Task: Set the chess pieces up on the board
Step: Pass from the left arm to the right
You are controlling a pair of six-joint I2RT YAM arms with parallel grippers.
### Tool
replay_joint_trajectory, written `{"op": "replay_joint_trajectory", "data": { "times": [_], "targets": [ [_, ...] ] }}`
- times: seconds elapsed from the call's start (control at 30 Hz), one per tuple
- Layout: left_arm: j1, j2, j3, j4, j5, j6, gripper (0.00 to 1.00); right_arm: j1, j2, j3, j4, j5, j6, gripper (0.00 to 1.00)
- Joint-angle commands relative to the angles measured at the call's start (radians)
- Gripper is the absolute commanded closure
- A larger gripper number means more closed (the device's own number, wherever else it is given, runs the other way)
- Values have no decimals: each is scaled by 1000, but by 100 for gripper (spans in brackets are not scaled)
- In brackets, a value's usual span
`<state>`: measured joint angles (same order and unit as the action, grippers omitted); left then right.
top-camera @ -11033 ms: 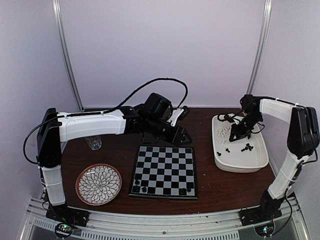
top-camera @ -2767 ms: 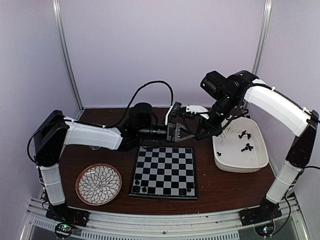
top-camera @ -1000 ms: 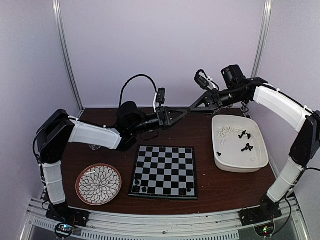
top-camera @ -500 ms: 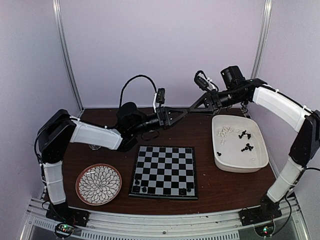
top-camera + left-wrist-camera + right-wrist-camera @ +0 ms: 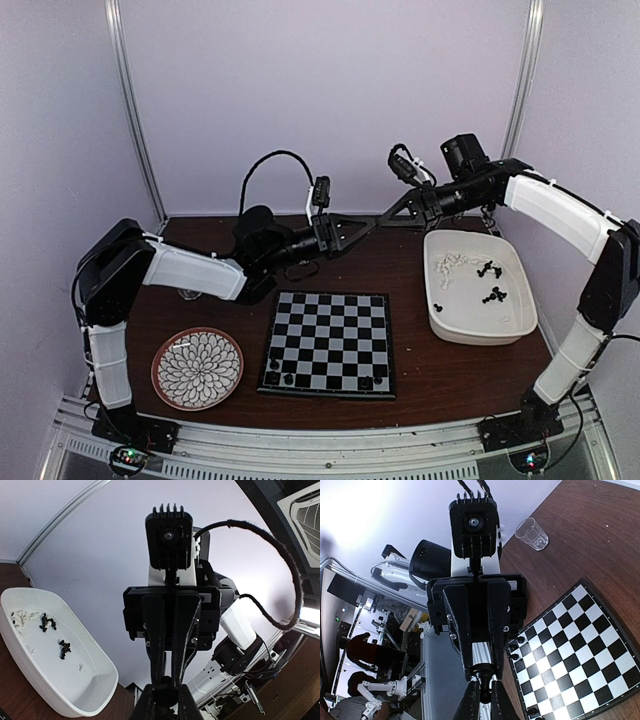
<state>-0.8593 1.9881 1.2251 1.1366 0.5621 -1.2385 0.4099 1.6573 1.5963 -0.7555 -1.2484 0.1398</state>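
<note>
Both arms meet in mid-air above the back of the table. A small black chess piece (image 5: 484, 692) hangs between them. My left gripper (image 5: 365, 222) (image 5: 166, 686) is shut on its wide base end (image 5: 165, 695). My right gripper (image 5: 388, 214) (image 5: 485, 682) is shut on its narrow head end. The board (image 5: 329, 335) (image 5: 580, 645) lies below, at the table's front centre. Several black pieces (image 5: 274, 365) (image 5: 379, 370) stand in its two near corners. More black pieces (image 5: 492, 294) and white pieces (image 5: 448, 266) lie in the white tub (image 5: 480, 328) at the right.
A round flower-patterned plate (image 5: 197, 368) sits at the front left. A clear glass (image 5: 531, 533) stands on the table at the back left, mostly behind the left arm in the top view. The tub (image 5: 75, 690) also shows in the left wrist view.
The right gripper's jaws have closed onto the piece that the left gripper holds. Both arms have stayed almost where they were.
</note>
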Motion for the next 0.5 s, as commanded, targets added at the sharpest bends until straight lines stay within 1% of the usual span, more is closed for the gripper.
{"op": "replay_joint_trajectory", "data": {
  "times": [0.0, 0.03, 0.1, 0.17, 0.2, 0.23, 0.27, 0.33, 0.47],
  "targets": [
    [0, 21, 25, 14, -13, -2, 84, 11, 3, 23, -52, 23, -52, 95],
    [0, 18, 17, 7, -15, -2, 77, 11, 8, 53, -122, 54, -106, 97],
    [5, 4, -16, -11, -25, 4, 64, 10, 17, 133, -281, 151, -266, 98],
    [24, -21, -85, -19, -58, 6, 52, 10, 15, 191, -393, 250, -385, 99],
    [38, -44, -146, -10, -77, 3, 18, 12, 10, 207, -433, 297, -435, 99],
    [53, -64, -190, -3, -96, 3, 4, 15, 5, 218, -468, 347, -496, 99],
    [67, -86, -228, -6, -109, 6, 3, 20, -1, 224, -503, 403, -544, 99],
    [87, -140, -290, -45, -128, 34, 2, 51, -10, 226, -559, 526, -636, 98],
    [92, -266, -323, -256, -133, 178, 2, 143, -22, 208, -659, 784, -811, 98]
  ]
}}
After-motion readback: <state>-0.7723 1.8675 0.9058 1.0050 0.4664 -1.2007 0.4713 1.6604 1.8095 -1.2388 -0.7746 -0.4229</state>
